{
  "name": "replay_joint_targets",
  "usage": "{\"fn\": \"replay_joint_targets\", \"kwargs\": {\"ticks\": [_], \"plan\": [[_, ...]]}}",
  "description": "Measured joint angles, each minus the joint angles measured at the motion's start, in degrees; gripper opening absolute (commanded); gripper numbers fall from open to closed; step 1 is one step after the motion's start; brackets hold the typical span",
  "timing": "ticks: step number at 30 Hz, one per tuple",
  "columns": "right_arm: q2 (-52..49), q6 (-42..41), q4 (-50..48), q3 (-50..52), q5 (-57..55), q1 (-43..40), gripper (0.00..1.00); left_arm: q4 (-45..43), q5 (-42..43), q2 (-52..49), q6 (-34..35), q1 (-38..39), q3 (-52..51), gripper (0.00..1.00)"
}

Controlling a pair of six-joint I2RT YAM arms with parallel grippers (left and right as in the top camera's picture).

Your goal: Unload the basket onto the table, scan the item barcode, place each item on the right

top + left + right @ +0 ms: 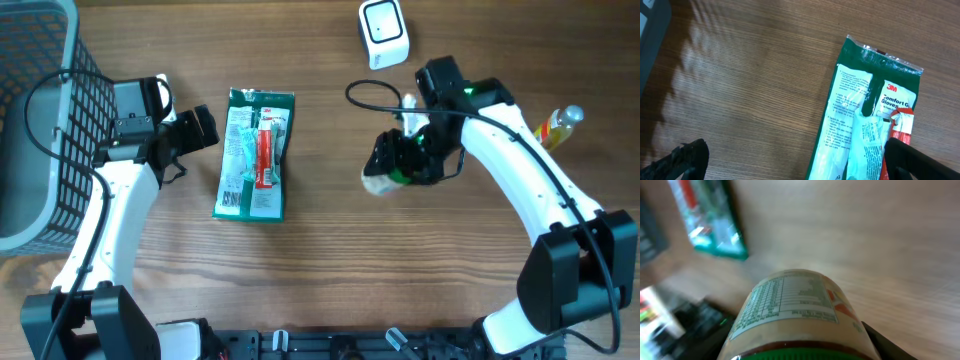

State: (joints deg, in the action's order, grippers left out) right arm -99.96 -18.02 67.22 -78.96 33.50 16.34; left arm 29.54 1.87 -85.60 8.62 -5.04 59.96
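The jar (pixel 377 183) is sitting gripped in the right end effector (pixel 392 168) around the middle of the table, tipped on its side with its green lid toward the wrist and its pale base pointing toward the left edge. Its cream label is showing a printed table of small text on top. The white, rounded scanner (pixel 383 32) is lying near the far edge, apart from the jar.
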Motion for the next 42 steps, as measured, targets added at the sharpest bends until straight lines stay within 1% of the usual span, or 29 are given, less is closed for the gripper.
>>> {"fn": "replay_joint_targets", "kwargs": {"ticks": [1,2,3,5,8,10,14,17,18,19,21,22,23,24,26,27,28,29,31,32,35,36,37,38,39,40,41,42], "plan": [[0.0,-0.09,1.77,0.0,4.31,0.02,0.35,0.04,0.0,0.0,0.02,0.0,0.0,1.0],[0.0,-0.15,3.43,0.0,7.15,0.0,0.35,0.02,0.0,0.0,0.0,0.0,0.0,1.0],[0.0,-1.18,4.92,0.0,10.16,0.0,0.31,0.0,0.0,0.0,0.0,0.0,0.0,1.0],[0.0,-5.92,8.15,0.0,13.57,0.0,0.31,0.02,0.0,0.0,0.0,0.0,0.0,1.0],[0.0,-10.64,10.58,0.0,15.69,0.0,0.3,0.02,0.0,0.0,0.0,0.0,0.0,1.0],[0.0,-12.02,12.98,0.0,16.35,0.0,0.26,0.02,0.0,0.0,0.02,0.0,0.0,1.0],[0.0,-12.9,15.78,0.0,18.71,0.0,0.25,0.02,0.0,0.0,0.0,0.0,0.0,1.0],[0.0,-13.05,16.09,0.0,19.52,0.0,0.25,0.02,0.0,0.0,0.0,0.0,0.0,1.0],[0.0,-13.2,15.65,0.0,19.63,0.0,0.2,0.02,0.0,0.0,0.0,0.0,0.0,1.0],[0.0,-13.31,13.49,0.0,19.37,0.0,0.18,0.02,0.0,0.0,0.0,0.0,0.0,1.0],[0.0,-13.46,6.21,0.0,14.58,0.07,0.16,0.04,0.0,0.0,0.0,0.0,0.0,1.0],[0.0,-13.42,4.42,0.0,11.34,0.07,0.14,0.07,0.0,0.0,0.0,0.0,0.0,1.0],[0.0,-13.44,1.9,0.0,6.21,0.09,0.08,0.02,0.0,0.0,0.0,0.0,0.0,1.0],[0.0,-13.46,-0.83,0.0,-2.47,0.11,0.04,0.02,0.0,0.0,0.02,0.0,0.0,1.0],[0.0,-13.46,-8.39,0.04,-14.69,0.04,0.04,0.04,0.0,0.0,0.02,0.0,0.0,1.0],[0.0,-12.61,-10.51,0.04,-17.68,0.04,0.04,-0.04,0.0,0.0,0.0,0.0,0.0,1.0],[0.0,-9.81,-12.9,0.04,-19.87,-0.02,0.04,0.07,0.0,0.0,0.0,0.0,0.0,1.0],[-0.02,-6.49,-13.7,-0.37,-19.87,-0.04,0.05,0.02,0.0,0.0,0.0,0.0,0.0,1.0],[-0.15,-2.47,-8.37,-4.17,-19.87,0.02,0.06,-0.09,0.0,0.0,0.0,0.0,0.0,1.0],[-0.15,-1.03,-6.1,-7.06,-19.89,0.0,0.12,-0.02,0.0,0.0,0.0,0.0,0.0,1.0],[-0.11,3.02,-4.26,-16.17,-20.04,0.0,0.12,0.02,0.0,0.0,0.0,0.0,0.0,1.0],[-0.02,5.18,-5.07,-18.53,-20.11,0.0,0.12,0.02,0.0,0.0,0.0,0.0,0.0,1.0],[0.02,6.16,-6.08,-18.82,-20.74,0.0,0.2,0.0,0.0,0.0,0.0,0.0,0.0,1.0],[-0.02,6.88,-8.02,-18.8,-22.34,0.07,0.21,0.0,-0.02,0.0,0.0,0.0,0.0,1.0],[-0.24,7.34,-10.47,-18.82,-24.0,0.07,0.17,0.0,0.0,0.0,0.0,0.0,0.0,1.0],[-0.63,7.8,-13.84,-18.82,-25.92,0.07,0.16,-0.02,0.0,0.0,0.0,0.0,0.0,1.0],[-1.11,7.93,-16.13,-18.82,-26.8,0.04,0.16,0.0,0.0,0.0,0.0,0.0,0.0,1.0],[-2.23,8.09,-20.55,-18.84,-28.02,0.04,0.16,0.07,0.0,0.0,0.0,0.0,0.0,1.0]]}}
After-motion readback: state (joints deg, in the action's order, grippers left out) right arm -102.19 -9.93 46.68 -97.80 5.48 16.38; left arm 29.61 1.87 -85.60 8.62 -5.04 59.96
